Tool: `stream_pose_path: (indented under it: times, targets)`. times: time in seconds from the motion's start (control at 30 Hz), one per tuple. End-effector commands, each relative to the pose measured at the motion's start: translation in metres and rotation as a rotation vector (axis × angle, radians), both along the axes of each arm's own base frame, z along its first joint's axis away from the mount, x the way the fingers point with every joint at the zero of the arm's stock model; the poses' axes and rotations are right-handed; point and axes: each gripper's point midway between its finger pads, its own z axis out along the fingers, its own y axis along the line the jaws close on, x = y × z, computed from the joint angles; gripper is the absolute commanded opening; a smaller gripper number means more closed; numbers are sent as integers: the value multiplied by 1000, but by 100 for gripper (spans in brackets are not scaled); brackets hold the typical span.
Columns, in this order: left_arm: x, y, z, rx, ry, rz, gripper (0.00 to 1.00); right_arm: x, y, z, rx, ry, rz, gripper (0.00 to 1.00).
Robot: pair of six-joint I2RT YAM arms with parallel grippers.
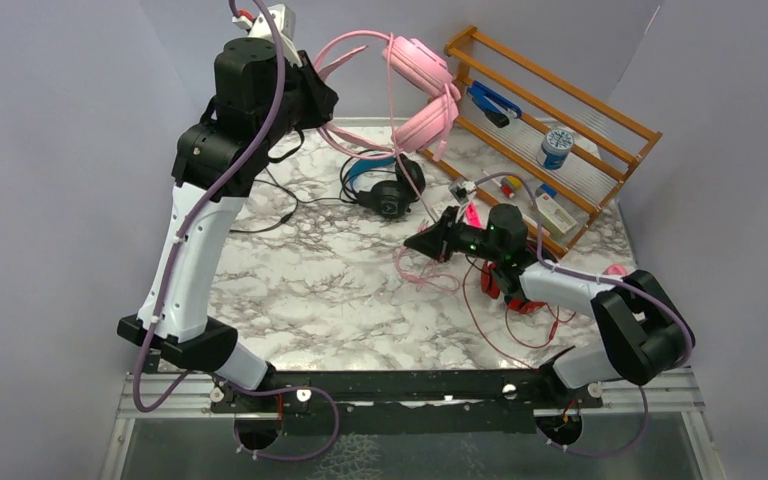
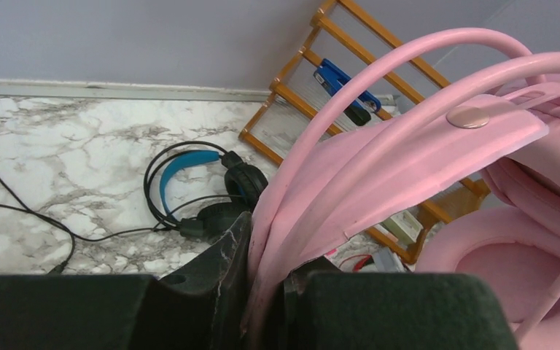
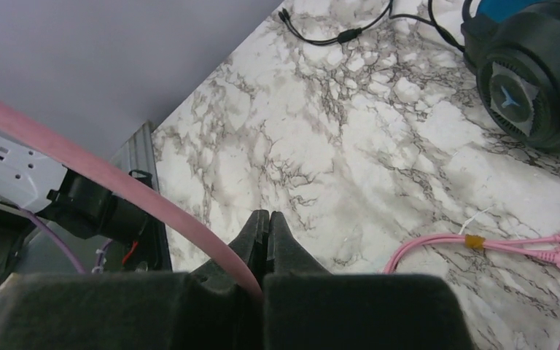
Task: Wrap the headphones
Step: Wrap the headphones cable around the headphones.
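Item 1. Left arm (image 1: pixel 195 240): white and black segments, rearing up steeply from its base and bending at the elbow toward the back wall. A purple hose is trailing along it.

Item 2. Left tool (image 2: pixel 262 251): black fingers, scuffed, standing narrow and clamping the headband of the pink headphones (image 1: pixel 425 95), which are hanging in the air above the rear of the desk (image 1: pixel 330 290). The headband is smooth curved pink plastic with a flat padded strap fastened by a round metal stud. The ear cups are soft, oval and glossy.

Item 3. Black headset (image 1: pixel 385 185): lying flat on the marble-patterned desk near the middle back. It has a thin black wire frame, a blue inner band and round ribbed cups, and its black cable (image 1: pixel 280 200) is snaking off to the left.

Item 4. Right tool (image 3: pixel 266 219): fingers pressing fully together, with the pink cable (image 3: pixel 102 171) running taut into the seam between them. More of this cable is lying in loose loops on the desk beside the tool.

Item 5. Right arm (image 1: pixel 600 300): folding low and reaching leftward over the desk.

Item 6. Red headset (image 1: pixel 505 290): sitting under the right arm, mostly hidden, with its thin red cable sprawling toward the near edge.

Item 7. Wooden rack (image 1: pixel 560 82): orange-brown rails, leaning at the back right and carrying a blue-lidded jar (image 1: pixel 557 148).
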Motion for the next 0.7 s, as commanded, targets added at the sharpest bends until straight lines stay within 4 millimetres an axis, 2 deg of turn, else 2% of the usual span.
stream_pose_path:
  times: [0.0,0.1,0.2,0.27,0.4,0.5,0.57,0.67]
  targets:
    - [-21,-41,32,-86,-95,-277,0,3,1,-9,-61,63,30,1]
    - [-45,-68,19,-77,-93,-505,0,27,2,-7,-91,92,27,1]
    - [-63,-76,-9,-34,-70,-626,0,55,-14,-9,-79,195,-11,1]
    - [-72,-70,-39,40,-57,-651,0,66,-27,-7,-75,244,-8,1]
    - [-92,-58,-116,227,-4,-686,0,80,-46,7,-156,251,-42,1]
    - [-89,-42,-175,464,50,-602,0,86,-60,20,-236,237,-120,1]
    - [-82,-28,-206,588,102,-551,0,86,-68,30,-286,224,-153,2]
    - [-67,-9,-232,715,153,-462,0,81,-69,46,-313,210,-123,4]
